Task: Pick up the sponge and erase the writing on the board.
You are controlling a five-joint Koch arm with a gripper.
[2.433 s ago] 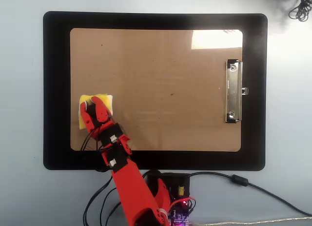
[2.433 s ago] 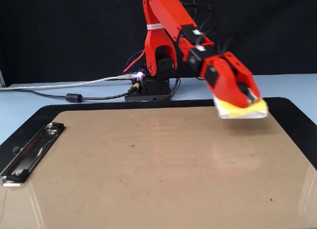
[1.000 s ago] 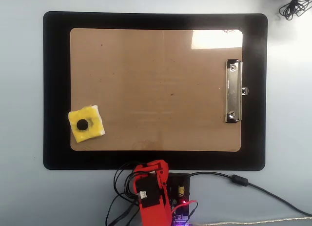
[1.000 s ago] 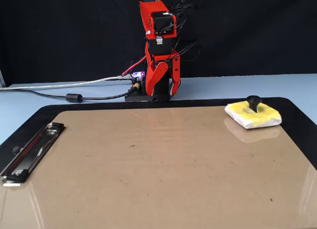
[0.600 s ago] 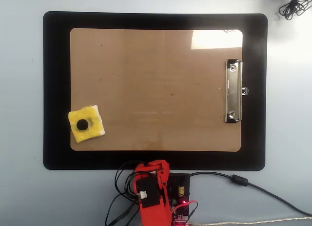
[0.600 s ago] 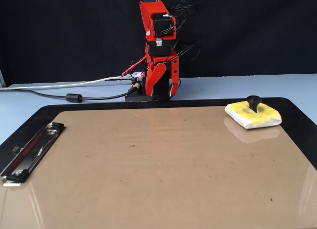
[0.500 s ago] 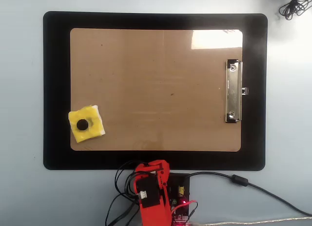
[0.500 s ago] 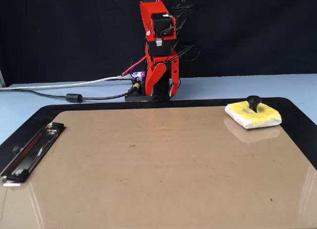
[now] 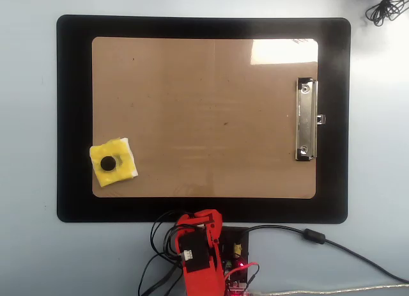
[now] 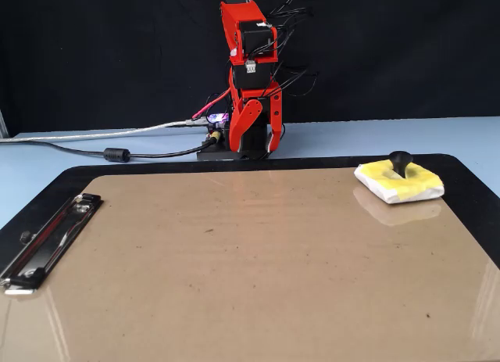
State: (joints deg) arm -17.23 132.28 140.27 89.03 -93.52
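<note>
The yellow sponge (image 9: 114,162) with its black knob lies on the tan board (image 9: 204,104) at its lower left corner in the overhead view. In the fixed view the sponge (image 10: 399,182) sits at the board's (image 10: 234,260) far right. No writing shows on the board in either view. The board's silver clip (image 9: 306,119) is at the right short edge in the overhead view. The red arm (image 9: 199,251) stands folded at its base, off the board. Its gripper (image 10: 256,139) hangs down, empty and far from the sponge. Whether its jaws are open or shut does not show.
A black mat (image 9: 73,117) lies under the board on a light blue table. Cables (image 10: 117,153) run from the arm's base across the table. A coiled black cord (image 9: 385,8) lies at the top right corner.
</note>
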